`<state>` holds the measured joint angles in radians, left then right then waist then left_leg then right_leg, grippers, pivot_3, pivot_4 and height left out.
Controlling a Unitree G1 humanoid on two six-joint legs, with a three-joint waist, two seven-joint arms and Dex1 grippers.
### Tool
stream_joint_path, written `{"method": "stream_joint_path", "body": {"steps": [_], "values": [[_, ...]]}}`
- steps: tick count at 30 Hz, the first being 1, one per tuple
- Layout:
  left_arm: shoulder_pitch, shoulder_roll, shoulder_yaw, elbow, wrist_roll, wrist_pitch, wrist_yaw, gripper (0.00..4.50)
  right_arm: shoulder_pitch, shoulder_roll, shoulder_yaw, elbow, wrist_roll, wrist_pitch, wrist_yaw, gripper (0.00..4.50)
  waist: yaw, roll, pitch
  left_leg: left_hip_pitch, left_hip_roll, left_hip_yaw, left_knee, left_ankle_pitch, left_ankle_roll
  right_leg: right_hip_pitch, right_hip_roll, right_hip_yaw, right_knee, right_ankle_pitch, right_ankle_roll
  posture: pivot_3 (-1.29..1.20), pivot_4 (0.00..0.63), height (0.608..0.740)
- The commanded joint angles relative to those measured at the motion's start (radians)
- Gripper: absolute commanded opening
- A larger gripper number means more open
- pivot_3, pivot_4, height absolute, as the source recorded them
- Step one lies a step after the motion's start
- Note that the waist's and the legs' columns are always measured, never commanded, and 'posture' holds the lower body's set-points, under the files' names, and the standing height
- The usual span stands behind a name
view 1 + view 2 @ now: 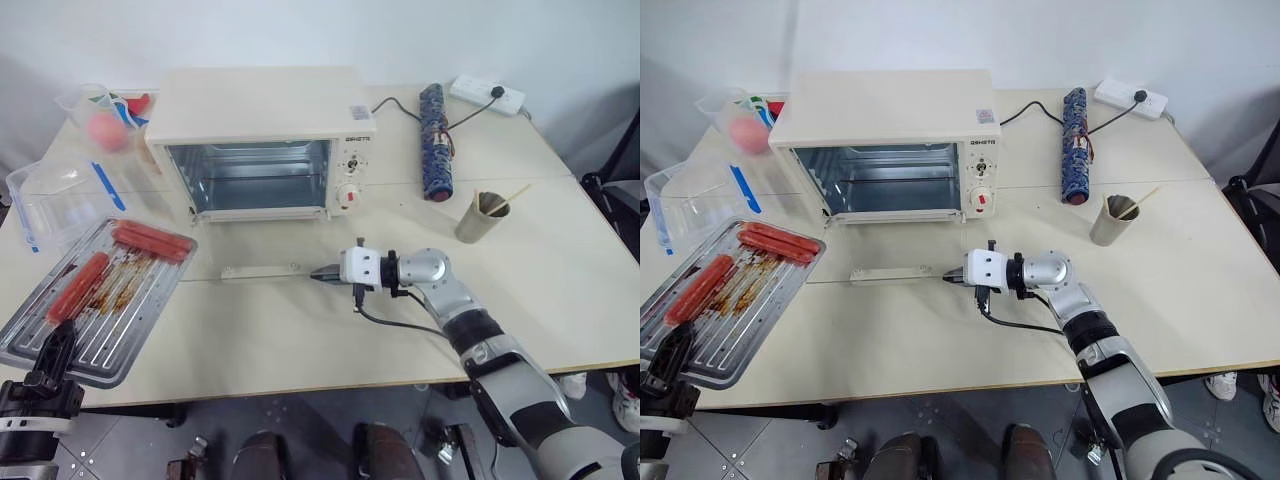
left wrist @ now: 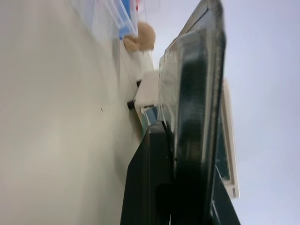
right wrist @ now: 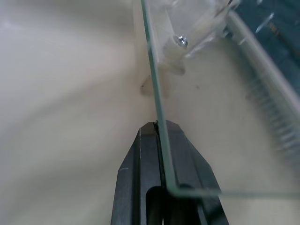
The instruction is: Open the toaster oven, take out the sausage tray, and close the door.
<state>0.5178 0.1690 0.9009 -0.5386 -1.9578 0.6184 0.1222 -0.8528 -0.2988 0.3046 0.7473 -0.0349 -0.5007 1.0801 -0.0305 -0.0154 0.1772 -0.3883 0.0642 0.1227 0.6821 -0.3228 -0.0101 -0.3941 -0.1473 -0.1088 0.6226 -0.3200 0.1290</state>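
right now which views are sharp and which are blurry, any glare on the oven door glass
Both eye views are sharp and evenly lit, with soft shadows; the open door is so clear that only its handle shows, no glare. Right wrist view: glass edge crisp, the table behind it blurred. Left wrist view: the tray close up and blurred, background soft.

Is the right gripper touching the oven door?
Touching. In the right wrist view, the door glass edge runs down over the right gripper fingers, which are closed beneath it near the corner.
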Motion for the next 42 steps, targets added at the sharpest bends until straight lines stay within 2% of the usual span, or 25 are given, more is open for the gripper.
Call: {"method": "stream_joint_path", "body": {"steps": [1,8,18,25,29,32,34,39,42], "values": [[0.025,-0.01,0.054,-0.041,-0.014,-0.032,-0.039,0.0,-0.058,0.004,-0.046,-0.007,0.038,0.0,-0.002,0.03,0.0,0.0,0.0,0.0,0.0,0.0,0.0,0.0,0.0,0.0,0.0,0.0,0.0,0.0,0.0,0.0,0.15,0.74],[0.062,-0.054,0.092,-0.044,-0.014,-0.046,-0.075,0.0,-0.132,-0.006,-0.06,0.059,0.036,-0.023,0.023,0.03,-0.002,0.0,0.0,0.0,0.0,0.0,0.0,-0.001,0.0,0.0,0.0,0.0,0.0,0.0,0.0,0.0,0.15,0.74],[0.102,-0.12,-0.006,-0.071,-0.014,-0.049,-0.085,0.0,-0.314,0.004,-0.091,0.239,0.018,-0.084,-0.015,0.03,-0.003,0.0,0.0,0.0,0.0,0.001,0.0,-0.001,0.001,0.0,0.0,0.0,0.0,0.0,0.0,0.0,0.15,0.74],[0.05,-0.051,-0.117,-0.02,-0.014,-0.017,-0.044,0.0,-0.45,0.003,-0.122,0.349,0.001,-0.086,-0.066,0.03,-0.003,0.001,0.0,-0.001,0.001,0.0,0.0,-0.001,0.001,0.0,0.0,0.0,0.0,-0.001,-0.001,0.0,0.15,0.74],[-0.004,0.009,-0.176,0.018,-0.014,0.03,-0.022,0.0,-0.477,-0.013,-0.151,0.338,0.016,-0.076,-0.085,0.03,-0.004,0.001,0.0,-0.001,0.001,0.0,0.0,-0.002,0.001,0.0,0.0,0.0,0.0,-0.001,-0.001,0.0,0.15,0.74],[-0.065,0.061,-0.214,0.057,-0.014,0.075,-0.004,0.0,-0.46,-0.024,-0.172,0.269,0.04,-0.037,-0.067,0.03,-0.003,0.001,0.001,-0.001,0.001,0.0,0.0,-0.002,0.001,0.0,0.0,0.0,0.0,-0.001,-0.001,0.0,0.15,0.74],[-0.101,0.103,-0.246,0.078,-0.014,0.117,0.006,0.0,-0.431,-0.028,-0.182,0.184,0.072,0.064,-0.034,0.03,-0.003,0.001,0.001,-0.001,0.001,0.0,0.0,-0.002,0.001,0.0,0.0,0.0,0.001,-0.001,-0.001,0.0,0.15,0.74],[-0.276,0.258,-0.316,0.247,-0.014,0.272,0.01,0.0,-0.205,-0.115,-0.168,-0.336,0.212,0.479,0.105,0.03,0.007,0.001,0.001,-0.002,0.001,-0.006,-0.001,-0.002,0.0,-0.001,0.001,0.0,0.005,0.0,-0.001,0.0,0.15,0.74],[-0.367,0.344,-0.338,0.36,-0.014,0.366,-0.01,0.0,-0.107,-0.17,-0.162,-0.533,0.233,0.66,0.098,0.03,0.006,0.002,0.001,-0.003,0.0,-0.006,-0.001,-0.002,0.0,-0.002,0.001,0.0,0.004,0.0,-0.001,0.0,0.15,0.74]]}}
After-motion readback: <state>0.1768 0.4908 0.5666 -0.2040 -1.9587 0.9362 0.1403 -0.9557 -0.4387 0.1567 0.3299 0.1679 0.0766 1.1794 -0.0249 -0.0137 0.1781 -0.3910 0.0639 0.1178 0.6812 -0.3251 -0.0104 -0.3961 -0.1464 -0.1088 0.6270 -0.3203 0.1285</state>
